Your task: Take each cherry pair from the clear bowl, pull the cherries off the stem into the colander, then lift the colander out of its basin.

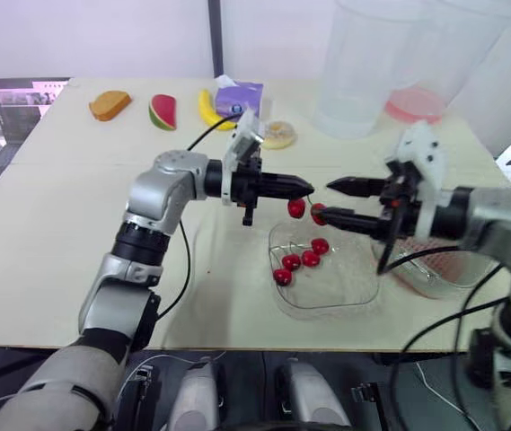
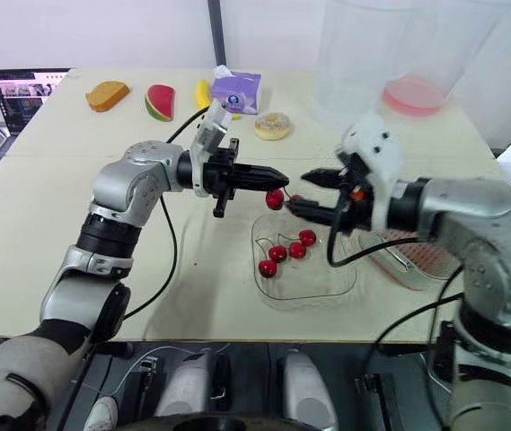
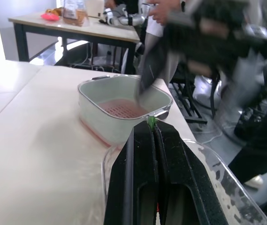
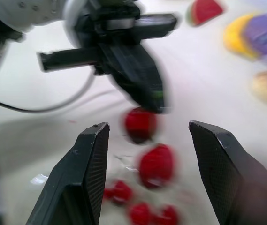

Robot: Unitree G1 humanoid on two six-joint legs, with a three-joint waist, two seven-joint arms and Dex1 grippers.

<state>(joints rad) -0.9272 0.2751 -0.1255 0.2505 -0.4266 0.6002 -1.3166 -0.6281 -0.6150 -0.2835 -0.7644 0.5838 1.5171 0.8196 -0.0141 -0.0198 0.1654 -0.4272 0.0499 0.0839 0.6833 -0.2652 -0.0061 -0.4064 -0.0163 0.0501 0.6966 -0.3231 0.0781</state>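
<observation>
My left gripper point(image 1: 305, 189) is shut on the green stem point(image 3: 150, 123) of a cherry pair, holding it above the clear bowl point(image 1: 284, 306). The pair's two red cherries point(image 1: 296, 208) hang just below its tips. Facing it from the right, my right gripper point(image 1: 338, 202) is open, with the hanging cherries point(image 4: 140, 124) in front of the gap between its fingers point(image 4: 92, 154). One cherry point(image 1: 318, 214) is right at the lower fingertip. Several more cherries point(image 1: 300, 262) lie in the bowl. The pink colander point(image 3: 123, 108) sits in its pale basin point(image 1: 439, 272), to the right of the bowl.
Toy bread point(image 1: 110, 105), a watermelon slice point(image 1: 162, 111), a banana point(image 1: 207, 106), a purple packet point(image 1: 238, 97) and a donut point(image 1: 280, 135) lie at the back of the table. Large clear containers point(image 1: 372, 72) stand at the back right. A laptop point(image 1: 23, 101) is far left.
</observation>
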